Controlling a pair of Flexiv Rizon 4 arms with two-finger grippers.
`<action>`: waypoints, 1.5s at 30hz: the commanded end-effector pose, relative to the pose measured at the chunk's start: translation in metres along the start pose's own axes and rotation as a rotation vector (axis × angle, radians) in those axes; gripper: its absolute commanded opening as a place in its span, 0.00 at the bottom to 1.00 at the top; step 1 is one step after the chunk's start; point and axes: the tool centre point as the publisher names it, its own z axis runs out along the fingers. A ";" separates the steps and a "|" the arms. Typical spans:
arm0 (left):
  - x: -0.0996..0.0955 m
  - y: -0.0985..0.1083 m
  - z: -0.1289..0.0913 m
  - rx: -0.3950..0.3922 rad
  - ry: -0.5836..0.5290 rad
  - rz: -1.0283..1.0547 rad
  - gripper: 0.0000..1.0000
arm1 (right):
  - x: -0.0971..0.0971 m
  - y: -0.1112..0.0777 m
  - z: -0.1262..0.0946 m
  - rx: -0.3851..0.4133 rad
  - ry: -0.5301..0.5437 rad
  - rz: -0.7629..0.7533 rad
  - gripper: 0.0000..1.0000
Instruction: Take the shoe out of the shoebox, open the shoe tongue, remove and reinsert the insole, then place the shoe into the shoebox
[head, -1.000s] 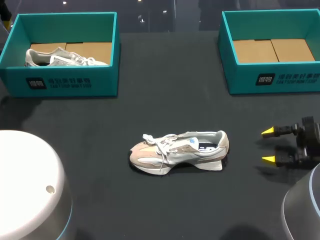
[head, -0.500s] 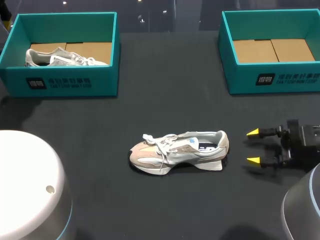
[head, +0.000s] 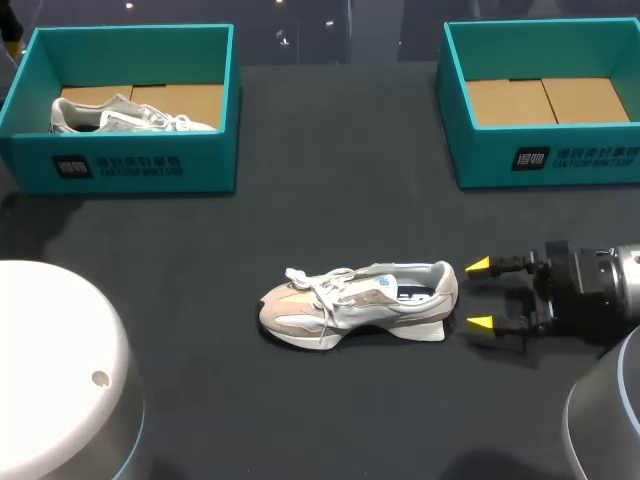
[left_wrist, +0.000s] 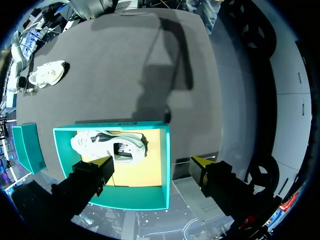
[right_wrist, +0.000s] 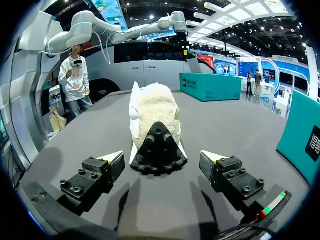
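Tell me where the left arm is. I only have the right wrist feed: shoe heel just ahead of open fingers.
Observer: Left gripper is open, above the left box, well away from the shoe you see.
Operator: Anything in that box?
Observer: Yes, a second shoe lies inside it.
Operator: And the right box?
Observer: Right box shows only its bare cardboard bottom.

You're at a robot test station: a dark desk (head: 330, 130) carries a left shoebox (head: 130, 168) and a right shoebox (head: 545, 160), flanked by your left arm (head: 50, 370) and right arm (head: 600, 290).
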 end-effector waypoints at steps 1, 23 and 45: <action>0.000 -0.002 -0.001 -0.003 0.001 0.001 1.00 | 0.002 0.002 0.011 -0.005 -0.010 -0.014 1.00; 0.000 -0.002 -0.001 -0.003 0.001 0.001 1.00 | 0.007 0.011 0.051 -0.017 0.033 -0.052 1.00; 0.000 -0.002 -0.001 -0.003 0.001 0.001 1.00 | 0.007 0.008 0.072 -0.015 0.063 -0.059 1.00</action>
